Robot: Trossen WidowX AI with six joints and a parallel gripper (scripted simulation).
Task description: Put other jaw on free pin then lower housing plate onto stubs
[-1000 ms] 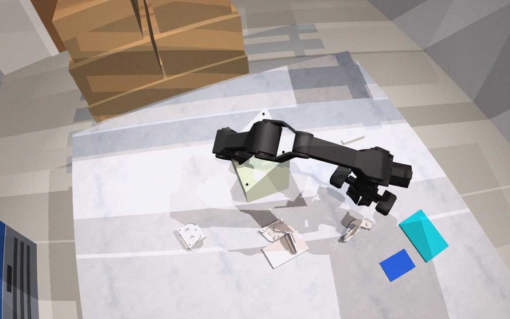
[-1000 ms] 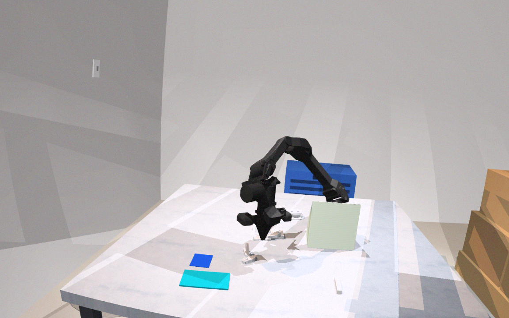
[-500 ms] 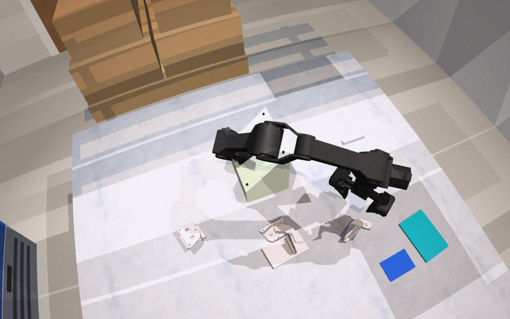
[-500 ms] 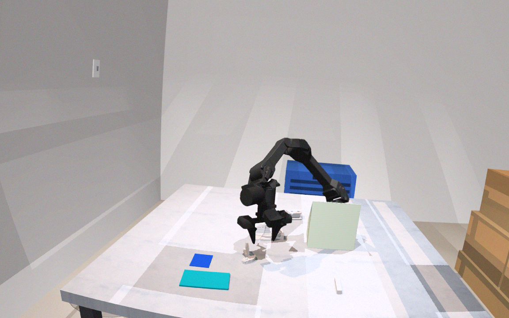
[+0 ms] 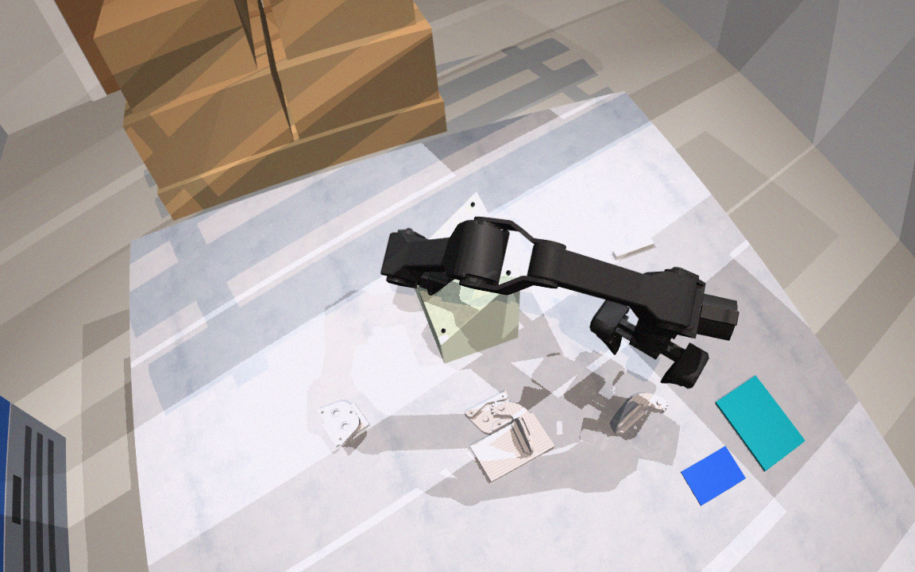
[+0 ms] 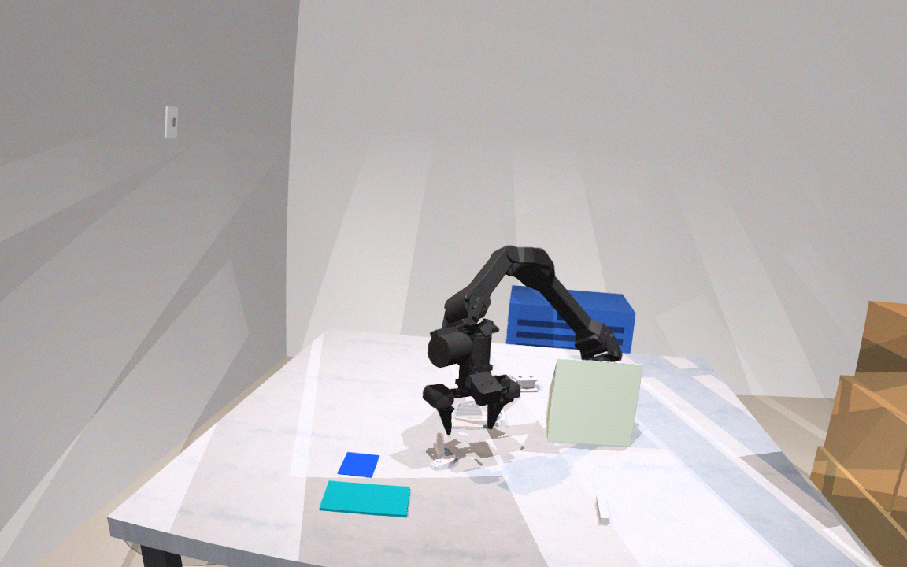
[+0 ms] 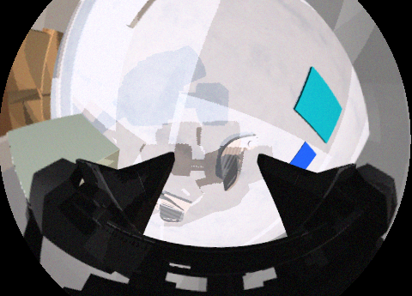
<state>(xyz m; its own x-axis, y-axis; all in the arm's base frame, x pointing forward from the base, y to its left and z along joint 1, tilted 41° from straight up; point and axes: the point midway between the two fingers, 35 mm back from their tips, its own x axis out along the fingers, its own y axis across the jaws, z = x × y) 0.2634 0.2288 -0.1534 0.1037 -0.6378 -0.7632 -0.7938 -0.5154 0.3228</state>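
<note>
The free jaw (image 5: 635, 415) (image 6: 440, 450) (image 7: 232, 163), a pale piece with a toothed end and an upright fin, lies on the table. My gripper (image 5: 651, 368) (image 6: 470, 430) (image 7: 216, 158) is open and empty above the table, near this jaw, with the jaw showing between the fingertips in the wrist view. The pale base (image 5: 495, 465) is farther left in the top view, with the other jaw (image 5: 522, 435) on it; the pins are too small to make out clearly. The housing plate (image 5: 344, 421) (image 6: 526, 381), white with holes, lies apart at the far left in the top view.
A pale green block (image 5: 485, 323) (image 6: 594, 402) (image 7: 51, 146) stands by the arm's base. A teal slab (image 5: 759, 423) (image 6: 365, 499) (image 7: 318, 105) and a blue square (image 5: 713, 475) (image 6: 359, 465) (image 7: 303, 155) lie near the free jaw. A small white bar (image 5: 633, 250) (image 6: 602, 509) lies farther off.
</note>
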